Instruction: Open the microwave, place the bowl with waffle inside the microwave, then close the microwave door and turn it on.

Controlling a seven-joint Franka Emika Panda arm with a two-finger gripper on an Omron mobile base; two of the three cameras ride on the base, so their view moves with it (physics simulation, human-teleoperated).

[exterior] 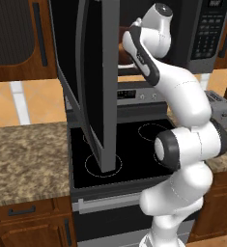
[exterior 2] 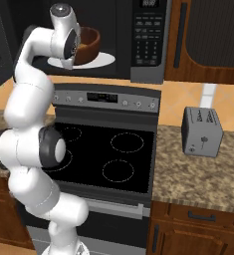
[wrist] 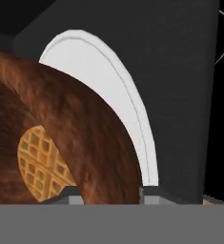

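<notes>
Inside microwave (exterior 2: 138,45), upright bowl with waffle (exterior 2: 87,45)

Black glass-top stove (exterior 2: 108,159) with four ring-marked burners and a grey control panel (exterior 2: 106,97) along its back edge. Speckled granite counter (exterior: 23,159) on either side of the stove. Small grey toaster (exterior 2: 202,131) upright on the counter section to the stove's right. Brown wooden cabinets (exterior: 18,38) above, drawers with dark handles (exterior 2: 202,217) below the counter.
</notes>
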